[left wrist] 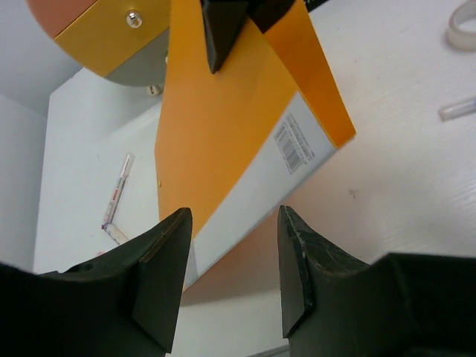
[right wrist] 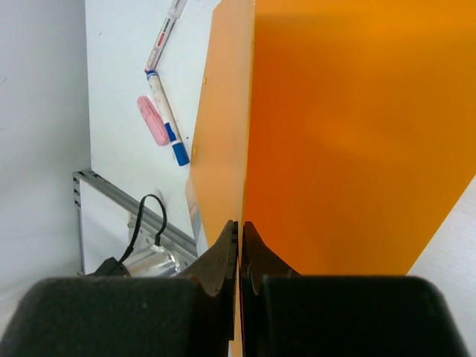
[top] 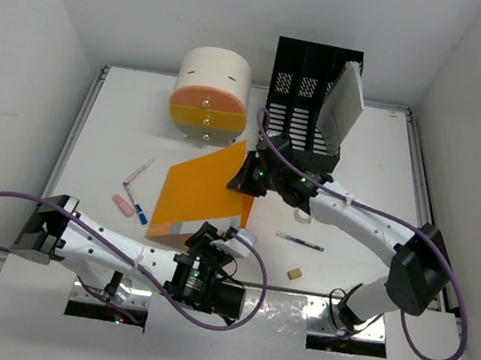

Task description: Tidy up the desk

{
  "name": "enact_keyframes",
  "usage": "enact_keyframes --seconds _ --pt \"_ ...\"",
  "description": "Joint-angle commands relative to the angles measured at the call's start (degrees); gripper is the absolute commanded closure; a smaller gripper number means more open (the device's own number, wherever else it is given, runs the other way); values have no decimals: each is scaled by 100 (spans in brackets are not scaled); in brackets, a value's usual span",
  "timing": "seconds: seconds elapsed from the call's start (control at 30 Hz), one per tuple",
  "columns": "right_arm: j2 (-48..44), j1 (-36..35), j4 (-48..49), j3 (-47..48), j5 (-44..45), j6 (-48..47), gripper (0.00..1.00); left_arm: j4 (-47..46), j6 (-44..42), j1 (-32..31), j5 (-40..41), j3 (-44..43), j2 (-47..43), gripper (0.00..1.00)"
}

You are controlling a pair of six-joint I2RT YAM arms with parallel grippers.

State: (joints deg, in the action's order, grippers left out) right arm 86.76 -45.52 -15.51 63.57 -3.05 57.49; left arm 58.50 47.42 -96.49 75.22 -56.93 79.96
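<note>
From above, the white, metal-railed counter point(top: 375, 181) fills the view. I have the right jaws clamped on the right edge of the orange folder point(top: 198, 194), tilting it up, I judge to carry it to the black mesh file rack point(top: 307, 86) at the far edge. Through the left wrist, the left jaws stand apart just before its near edge, likely to steady the thin, smooth card. Through the right wrist, the jaws press together on its edge; a pink eraser point(right wrist: 154, 120) lies toward the left edge.
</note>
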Motion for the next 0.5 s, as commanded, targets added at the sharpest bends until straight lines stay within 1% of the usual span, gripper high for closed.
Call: enact_keyframes --seconds 0.0,0.13,0.2,0.37,0.4,0.47 --pt "-221 8 144 270 -187 104 100 504 1295 -89 450 6 -16 57" --pt "-203 17 180 331 -249 130 100 338 1358 -159 336 103 -25 57" --pt "-168 17 180 393 -284 122 100 110 1201 -195 152 94 -42 56" --pt "-10 17 101 577 -337 43 100 -654 436 -423 -524 155 -191 56" --pt "7 25 92 621 -337 25 100 -978 104 -441 -622 208 -287 55" --pt "25 17 118 656 -354 42 100 -1243 -153 -476 -763 375 -376 55"
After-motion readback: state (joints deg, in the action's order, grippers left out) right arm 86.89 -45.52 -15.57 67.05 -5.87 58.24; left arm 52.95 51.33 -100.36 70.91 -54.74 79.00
